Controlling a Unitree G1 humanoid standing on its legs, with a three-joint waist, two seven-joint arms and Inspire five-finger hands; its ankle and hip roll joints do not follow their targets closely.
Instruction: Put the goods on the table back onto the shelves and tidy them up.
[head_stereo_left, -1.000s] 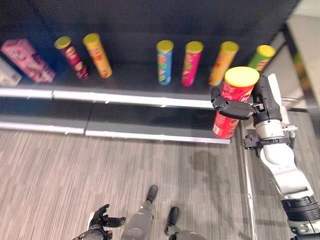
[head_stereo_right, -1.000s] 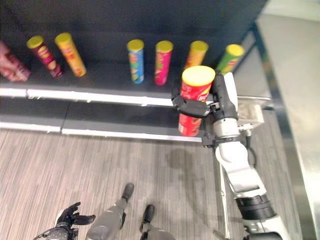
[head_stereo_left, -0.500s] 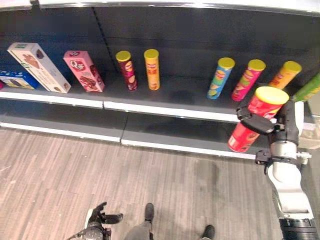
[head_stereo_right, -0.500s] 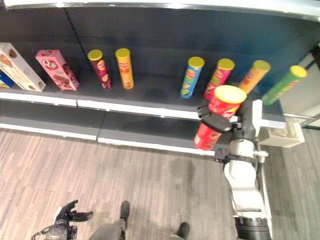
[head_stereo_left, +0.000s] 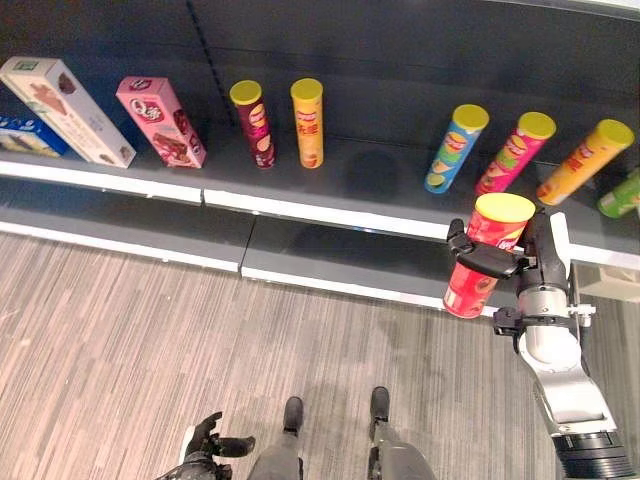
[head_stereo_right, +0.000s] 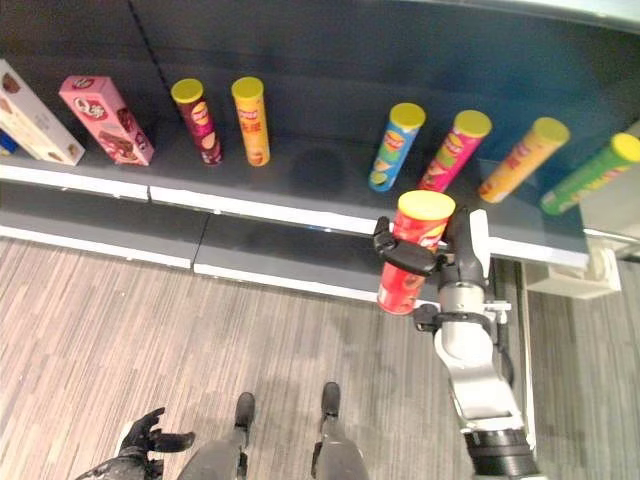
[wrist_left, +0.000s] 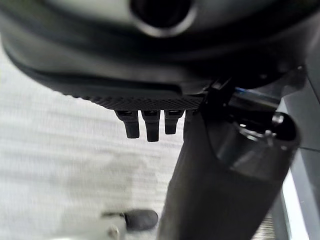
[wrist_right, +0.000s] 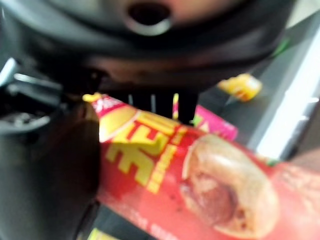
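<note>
Dark shelving (head_stereo_left: 330, 215) above wood-grain floor. Red can (head_stereo_left: 487, 254), upright, gripped by the curled right hand (head_stereo_left: 500, 262) before the shelf edge; placing step, next calling for an inward reach beside the blue can (head_stereo_left: 455, 148). Left hand (head_stereo_left: 208, 448) low, relaxed.

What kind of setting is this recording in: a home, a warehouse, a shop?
Most likely a shop aisle or a mock-up of one: long dark shelves with pale edge strips, chip cans spaced out in a row, snack boxes beside them. The right hand holds a red chip can.
</note>
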